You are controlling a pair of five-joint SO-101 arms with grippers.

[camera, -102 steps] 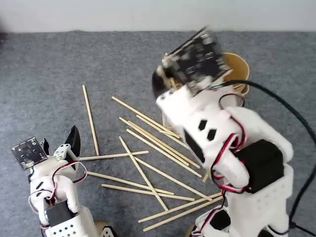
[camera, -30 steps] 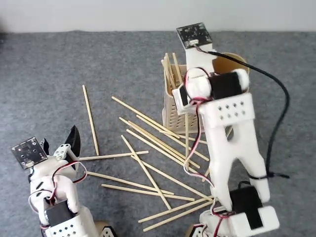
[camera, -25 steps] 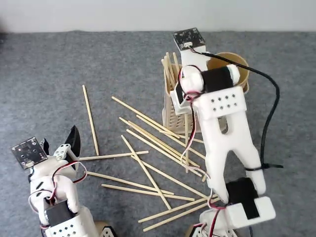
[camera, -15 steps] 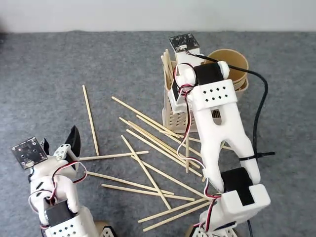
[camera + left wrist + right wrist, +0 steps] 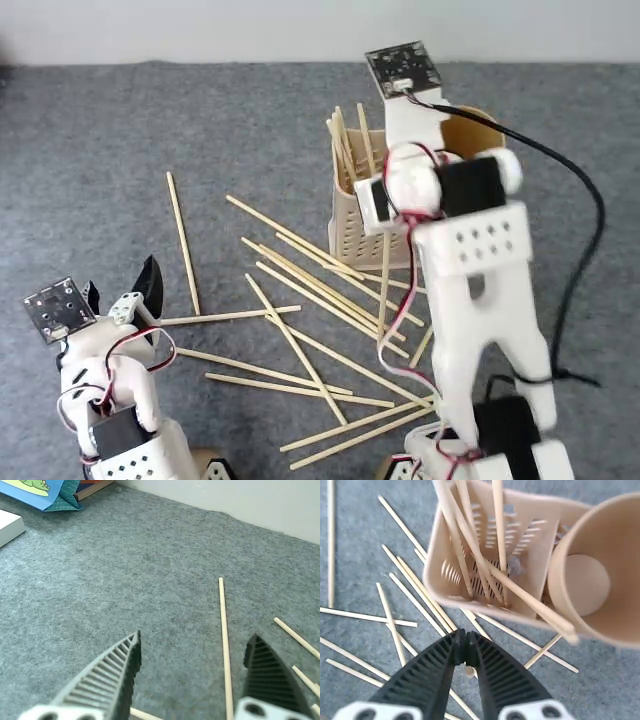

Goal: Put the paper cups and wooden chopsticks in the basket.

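Right arm: moving at the near side of the basket point(image 5: 360, 225); a drop is probably about to come.
Cup point(image 5: 585, 580): touching the basket; inside or beside, cannot tell.
Chopsticks point(image 5: 320, 291): several standing in the basket, most still lying on the mat.
Right gripper point(image 5: 464, 637): the wrist view is showing its jaws together on a chopstick; in the high view the arm is covering them.
Left gripper point(image 5: 195, 645): resting with jaws apart, near one loose stick.

The desk point(image 5: 250, 120), covered in grey felt, carries loose wooden chopsticks point(image 5: 300, 390) scattered across its middle. An upright slotted basket point(image 5: 355, 225) stands with a paper cup point(image 5: 482, 128) close against it.
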